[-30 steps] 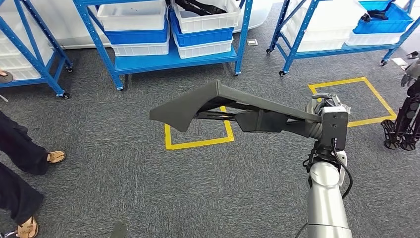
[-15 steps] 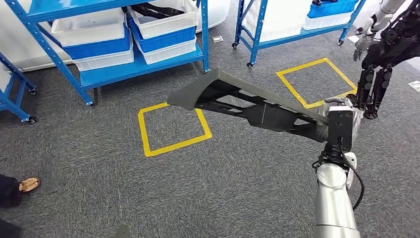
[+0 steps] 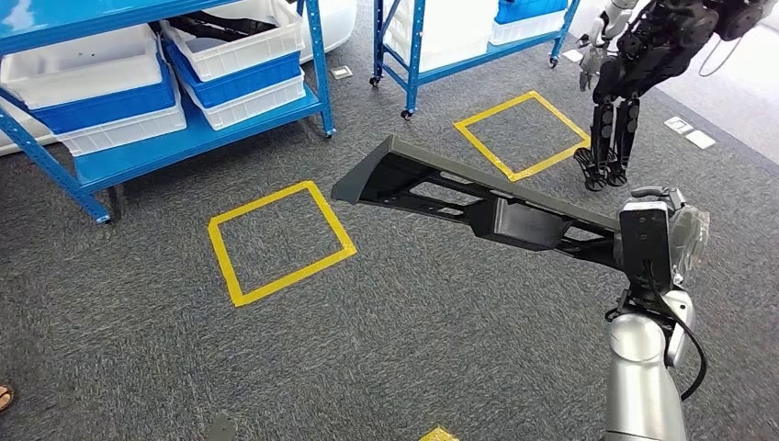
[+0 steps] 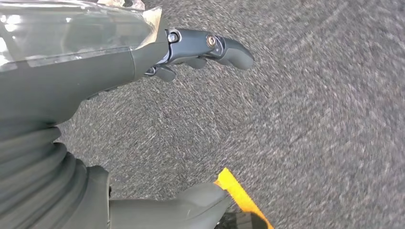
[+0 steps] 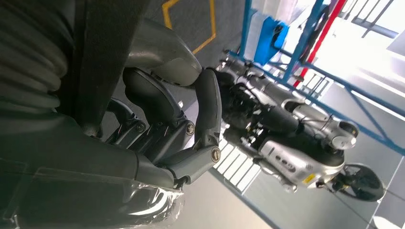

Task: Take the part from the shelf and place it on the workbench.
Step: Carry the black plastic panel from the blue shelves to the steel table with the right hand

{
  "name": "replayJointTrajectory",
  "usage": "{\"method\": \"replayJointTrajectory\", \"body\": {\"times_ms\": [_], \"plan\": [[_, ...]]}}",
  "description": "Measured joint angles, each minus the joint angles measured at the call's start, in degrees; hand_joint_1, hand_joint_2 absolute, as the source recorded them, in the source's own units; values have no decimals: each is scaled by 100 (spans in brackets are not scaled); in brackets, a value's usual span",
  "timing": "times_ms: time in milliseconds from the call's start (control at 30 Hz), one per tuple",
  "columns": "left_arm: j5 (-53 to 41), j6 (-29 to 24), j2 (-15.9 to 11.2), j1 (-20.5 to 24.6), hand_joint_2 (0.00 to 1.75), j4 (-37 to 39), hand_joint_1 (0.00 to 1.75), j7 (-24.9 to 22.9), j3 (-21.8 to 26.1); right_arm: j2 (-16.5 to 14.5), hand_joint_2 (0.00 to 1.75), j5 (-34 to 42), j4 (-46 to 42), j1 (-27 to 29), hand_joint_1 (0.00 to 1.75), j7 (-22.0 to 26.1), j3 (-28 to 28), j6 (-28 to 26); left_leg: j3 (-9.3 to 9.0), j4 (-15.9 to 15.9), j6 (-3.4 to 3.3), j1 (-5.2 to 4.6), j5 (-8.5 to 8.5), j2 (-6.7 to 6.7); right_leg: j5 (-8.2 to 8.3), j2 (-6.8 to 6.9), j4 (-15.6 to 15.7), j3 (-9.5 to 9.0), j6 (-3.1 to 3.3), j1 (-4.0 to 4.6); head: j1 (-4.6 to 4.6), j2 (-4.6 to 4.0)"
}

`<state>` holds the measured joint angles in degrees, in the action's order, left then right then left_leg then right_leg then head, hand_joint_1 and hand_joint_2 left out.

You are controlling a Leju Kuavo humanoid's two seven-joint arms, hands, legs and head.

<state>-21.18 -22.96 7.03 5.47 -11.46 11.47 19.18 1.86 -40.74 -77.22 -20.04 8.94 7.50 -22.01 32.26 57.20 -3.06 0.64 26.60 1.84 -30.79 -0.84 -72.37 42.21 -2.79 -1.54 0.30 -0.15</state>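
The right hand (image 3: pixel 675 241) gripped one end of the long dark part (image 3: pixel 478 197), its fingers (image 5: pixel 207 109) curled round it. The part hung in the air above the grey carpet (image 3: pixel 367 349), stretching from the hand toward the yellow taped square (image 3: pixel 276 241), with its far end just beside that square. The blue shelf (image 3: pixel 165 92) with white bins stood beyond the square. The left hand (image 4: pixel 143 57) hung over the carpet, fingers (image 4: pixel 224 47) loosely spread, holding nothing.

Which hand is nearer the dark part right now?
Right. The right hand grips the dark part at its end; the left hand hangs over carpet, holding nothing.
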Motion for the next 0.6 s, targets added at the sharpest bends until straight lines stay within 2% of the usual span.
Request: {"method": "replayJointTrajectory", "body": {"times_ms": [33,67,100,133,167,200,233,267,300,333,367,433,467,500,533,567,600], "plan": [[0,2,-1,-3,175,3,0,-10,1,16,175,-79,-10,6,175,-24,1,0,4,1,1,-1,0,83,30,22,24,-52,-40,-6,4,0],[0,5,2,-4,175,4,0,-13,1,30,175,-156,-19,7,175,-39,1,-3,3,3,6,-1,0,160,128,67,277,-223,-88,-17,5,0],[0,7,4,-2,175,5,0,-13,1,41,175,-218,-32,2,175,-51,2,-7,-1,9,19,-3,3,234,252,172,676,-470,-134,-27,8,0],[0,9,2,0,175,5,0,-12,1,48,175,-261,-44,-11,175,-58,3,-12,-2,19,46,-18,12,300,355,310,1063,-706,-152,-18,11,0],[0,10,2,2,175,4,0,-11,1,51,175,-290,-57,-26,175,-72,4,-16,-3,30,78,-35,23,363,427,407,1340,-860,-134,-4,3,0],[0,9,1,4,175,4,0,-10,1,55,175,-312,-67,-38,175,-85,6,-24,-6,39,116,-52,30,419,459,465,1483,-932,-97,16,-3,0],[0,9,-1,7,175,3,0,-10,1,61,175,-337,-72,-46,175,-98,8,-37,-10,40,149,-64,34,478,469,441,1504,-925,-44,41,-12,0],[0,8,1,12,175,3,0,-7,1,68,175,-368,-76,-49,175,-112,9,-54,-20,38,179,-58,35,542,490,360,1506,-902,6,42,-19,0],[0,8,1,21,175,3,0,-4,1,76,175,-409,-82,-48,175,-123,9,-72,-22,49,214,-39,54,542,506,293,1508,-893,45,22,-19,0],[-1,7,-1,29,175,3,0,0,1,80,175,-451,-91,-50,175,-135,8,-93,0,115,244,-16,125,450,525,229,1514,-884,85,1,-22,0],[-1,5,-1,35,175,4,0,4,2,80,175,-491,-99,-52,175,-145,8,-109,66,282,270,4,258,300,546,168,1521,-880,126,-20,-29,0],[-1,2,0,20,175,8,0,8,6,71,175,-567,-111,-54,175,-173,9,-128,357,959,296,24,659,-46,574,45,1520,-854,194,-13,-46,0],[3,1,1,4,175,11,0,8,11,65,175,-598,-111,-52,175,-191,9,-129,525,1328,297,23,821,-123,585,-26,1519,-839,221,6,-52,0],[11,-1,0,-10,175,15,0,7,19,59,175,-628,-111,-50,175,-206,10,-128,644,1579,291,22,892,-160,594,-105,1517,-825,239,25,-53,0],[21,-3,-1,-19,175,19,0,7,28,54,175,-652,-111,-49,175,-214,10,-127,670,1629,272,19,848,-177,603,-186,1515,-817,250,43,-56,0],[34,-5,-2,-22,175,21,0,9,43,50,175,-672,-111,-50,175,-218,10,-126,591,1462,241,13,704,-197,610,-265,1515,-815,257,58,-55,0],[51,-7,-2,-22,175,22,0,15,59,45,175,-689,-111,-58,175,-218,10,-125,424,1123,192,5,497,-254,617,-344,1514,-817,258,71,-57,0]]}}
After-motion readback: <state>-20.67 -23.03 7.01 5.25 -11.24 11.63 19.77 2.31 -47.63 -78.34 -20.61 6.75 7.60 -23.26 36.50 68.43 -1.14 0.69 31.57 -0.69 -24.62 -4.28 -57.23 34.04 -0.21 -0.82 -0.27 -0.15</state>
